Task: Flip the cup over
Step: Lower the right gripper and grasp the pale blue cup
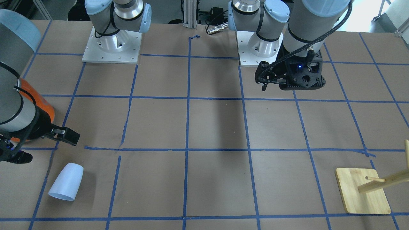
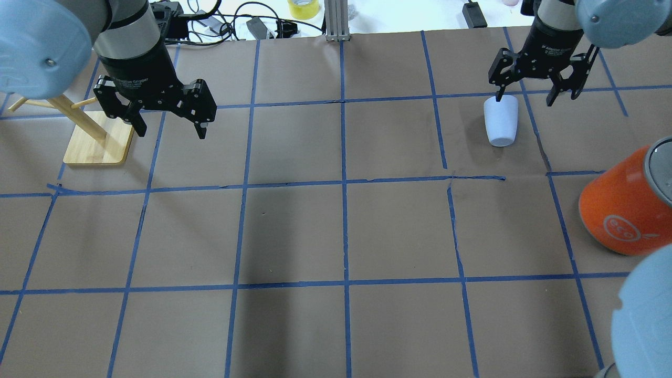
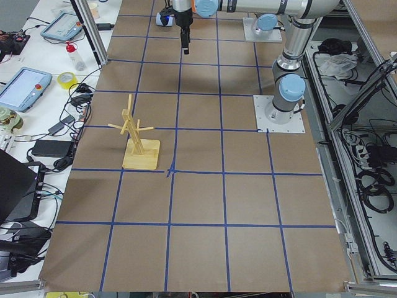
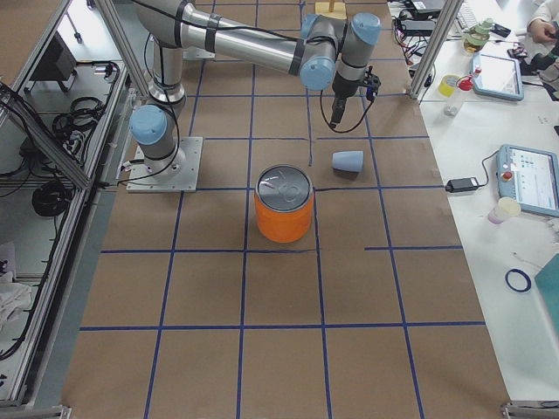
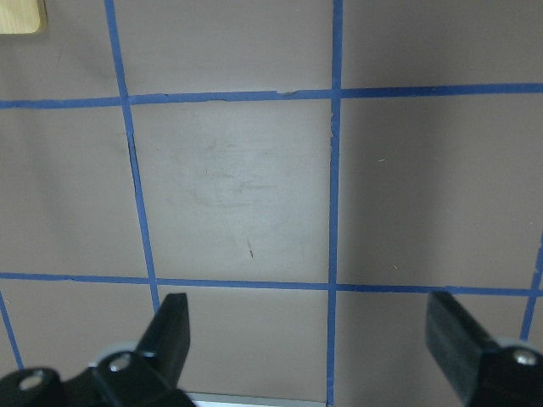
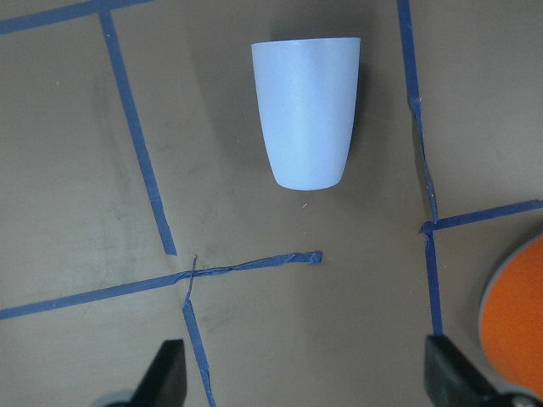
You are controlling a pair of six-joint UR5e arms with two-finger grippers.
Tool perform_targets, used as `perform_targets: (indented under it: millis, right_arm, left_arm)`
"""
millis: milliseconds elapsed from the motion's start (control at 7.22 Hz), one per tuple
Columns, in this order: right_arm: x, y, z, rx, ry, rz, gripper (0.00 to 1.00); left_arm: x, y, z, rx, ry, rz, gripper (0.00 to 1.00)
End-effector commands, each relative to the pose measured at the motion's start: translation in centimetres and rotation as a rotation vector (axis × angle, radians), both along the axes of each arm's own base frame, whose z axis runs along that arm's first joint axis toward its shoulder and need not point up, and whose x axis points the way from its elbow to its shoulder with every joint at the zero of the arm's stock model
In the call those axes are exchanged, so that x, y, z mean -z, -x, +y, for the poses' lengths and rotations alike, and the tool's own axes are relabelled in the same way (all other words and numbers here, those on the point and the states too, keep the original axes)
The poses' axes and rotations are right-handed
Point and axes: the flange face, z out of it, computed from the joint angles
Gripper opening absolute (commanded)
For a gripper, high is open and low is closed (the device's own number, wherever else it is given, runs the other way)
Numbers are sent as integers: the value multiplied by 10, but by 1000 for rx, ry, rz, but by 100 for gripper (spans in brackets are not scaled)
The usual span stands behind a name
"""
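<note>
The pale blue-white cup [image 2: 501, 123] lies on its side on the brown table, rim pointing away from the robot. It also shows in the front view [image 1: 66, 182], the right side view [image 4: 347, 161] and the right wrist view [image 6: 305, 110]. My right gripper [image 2: 525, 100] is open and empty, hovering above the table near the cup's base end without touching it. In the right wrist view [image 6: 305, 381] the cup lies well ahead of the fingers. My left gripper [image 2: 172, 130] is open and empty, hovering over bare table, as its wrist view [image 5: 310, 339] shows.
A large orange can [image 2: 625, 210] with a silver top stands on the robot's near right, close to the right arm [image 1: 35, 105]. A wooden peg rack [image 2: 97, 139] stands by the left gripper. Blue tape lines grid the table.
</note>
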Motion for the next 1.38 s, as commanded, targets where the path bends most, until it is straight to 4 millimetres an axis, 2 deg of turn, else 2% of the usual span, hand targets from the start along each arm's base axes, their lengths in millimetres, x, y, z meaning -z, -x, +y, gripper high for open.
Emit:
perform_targets:
  millis: [0, 277, 554, 692, 831, 969, 1246]
  right_arm:
    - [57, 6, -26, 19, 73, 16, 100]
    - [92, 4, -20, 32, 134, 26, 100]
    - [105, 4, -16, 33, 115, 23, 100]
    - [116, 9, -18, 35, 100, 21, 100]
    - [135, 25, -22, 49, 85, 14, 100]
    - [141, 41, -28, 70, 117, 24, 100]
    - [146, 44, -31, 80, 129, 19, 100]
  left_arm:
    - [1, 0, 0, 0, -2, -2, 100]
    - [1, 0, 0, 0, -2, 0, 100]
    - [1, 0, 0, 0, -2, -2, 100]
    - [1, 0, 0, -2, -2, 0, 100]
    - [1, 0, 0, -2, -2, 0, 100]
    - [1, 0, 0, -2, -2, 0, 100]
    - [0, 0, 0, -2, 0, 0, 100]
